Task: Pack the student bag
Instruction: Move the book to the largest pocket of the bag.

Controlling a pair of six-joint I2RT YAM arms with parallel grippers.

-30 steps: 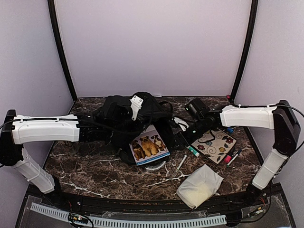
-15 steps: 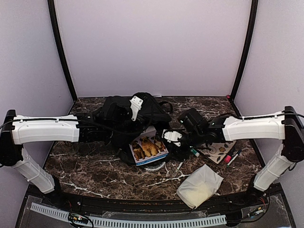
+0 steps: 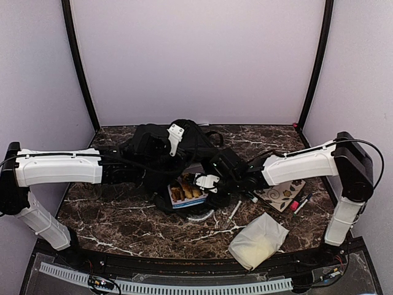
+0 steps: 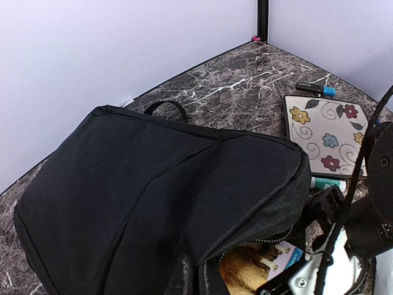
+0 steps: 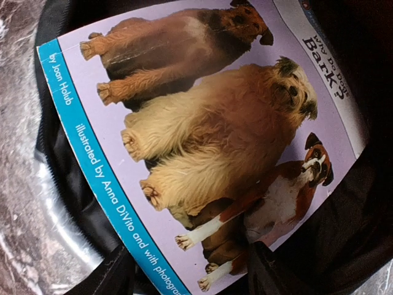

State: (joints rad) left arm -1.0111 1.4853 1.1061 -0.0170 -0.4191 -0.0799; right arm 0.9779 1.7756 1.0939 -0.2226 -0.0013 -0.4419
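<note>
Although the left gripper cannot be picked out against the black fabric, the left arm (image 3: 58, 167) reaches in from 9 o'clock and ends at the flank of the student bag (image 3: 156, 147). That gripper is clenched. What it pinches is hidden, but in my judgement it is the fabric near the mouth, held up so the opening gapes.

The bag lies on the marble table (image 3: 116, 215) just beyond centre, towards 12 o'clock, with its mouth facing 5 o'clock. A dog picture book (image 3: 184, 192) lies cover up in that mouth, partly under the raised flap. The left wrist view shows only a corner of it below the zipper edge.

The right gripper (image 3: 207, 183) comes in from 3 o'clock and hangs directly over the book. Its wrist view shows the jaws parted, one fingertip either side of the cover's lower edge. They are released and do not clamp the book, a posture suited to nudging it deeper rather than carrying it.

Items not yet packed lie between 3 and 5 o'clock:
- a floral notebook (image 3: 281, 192)
- a pink marker (image 3: 295, 204) just beside the notebook
- a white pen (image 3: 235, 210)
- a white pouch (image 3: 258, 241) near the front edge

Assessment: packing is at an early stage. The book is only partly seated and may slide out if the flap drops.
</note>
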